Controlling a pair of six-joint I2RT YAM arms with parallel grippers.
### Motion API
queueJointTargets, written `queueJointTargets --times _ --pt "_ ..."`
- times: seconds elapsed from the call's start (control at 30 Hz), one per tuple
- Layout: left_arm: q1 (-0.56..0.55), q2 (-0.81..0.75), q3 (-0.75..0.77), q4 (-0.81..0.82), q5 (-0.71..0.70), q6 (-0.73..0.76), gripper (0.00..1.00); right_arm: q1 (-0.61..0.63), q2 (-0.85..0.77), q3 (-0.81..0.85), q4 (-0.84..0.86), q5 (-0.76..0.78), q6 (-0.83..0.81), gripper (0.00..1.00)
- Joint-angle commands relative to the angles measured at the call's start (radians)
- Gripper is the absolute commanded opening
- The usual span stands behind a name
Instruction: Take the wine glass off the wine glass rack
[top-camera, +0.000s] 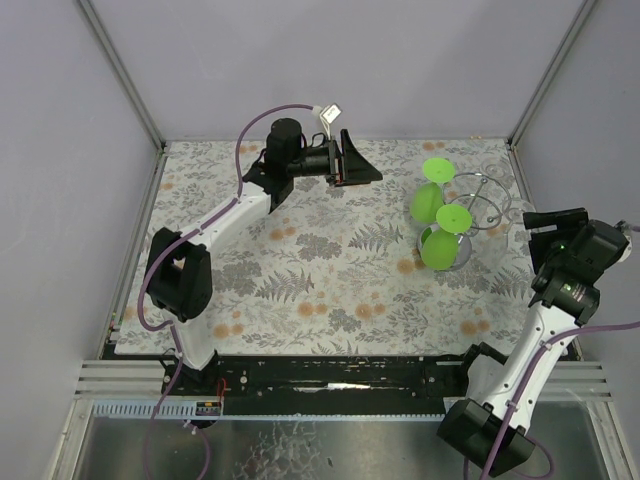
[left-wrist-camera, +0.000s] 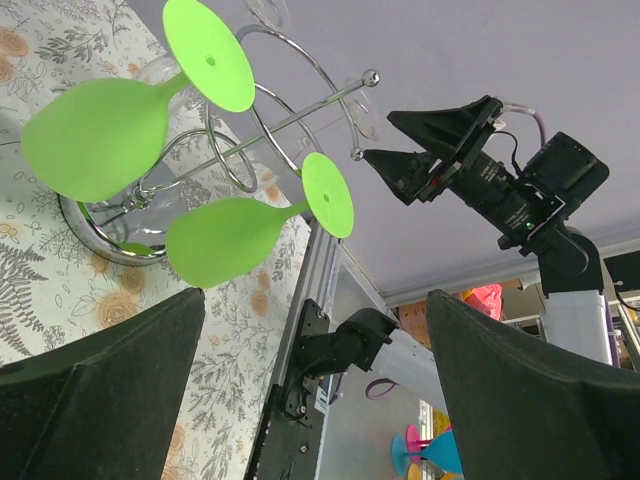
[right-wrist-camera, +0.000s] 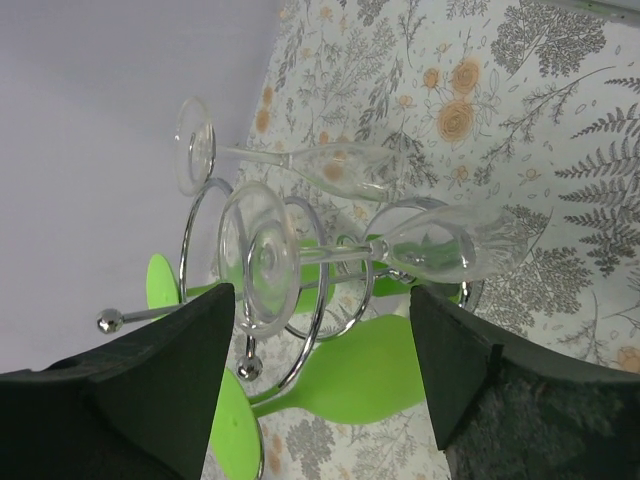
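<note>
The silver wire wine glass rack (top-camera: 490, 196) stands at the back right of the table. Two green wine glasses hang on it upside down, one further back (top-camera: 428, 201) and one nearer (top-camera: 438, 250). The right wrist view also shows two clear wine glasses (right-wrist-camera: 330, 165) (right-wrist-camera: 445, 245) hanging on the rack's loops (right-wrist-camera: 195, 235). My left gripper (top-camera: 362, 165) is open and empty, left of the rack and pointing at it. My right gripper (top-camera: 545, 222) is open and empty, just right of the rack. In the left wrist view the green glasses (left-wrist-camera: 95, 135) (left-wrist-camera: 225, 240) hang ahead of the open fingers (left-wrist-camera: 90, 400).
The floral mat (top-camera: 300, 270) covers the table. Grey walls close in the back and both sides. A black rail (top-camera: 330, 375) runs along the near edge by the arm bases.
</note>
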Motion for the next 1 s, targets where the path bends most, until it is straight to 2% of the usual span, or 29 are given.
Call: queueJointTargets --times 0.0,0.97 --pt "0.006 -0.038 -0.019 0.078 0.024 -0.013 0.91 -0.002 -0.022 -0.039 0.159 -0.025 0.100 0.76" --pt "0.004 -0.025 -0.038 0.125 0.062 -0.051 0.91 -0.004 -0.135 -0.304 0.506 0.013 0.368 0.60"
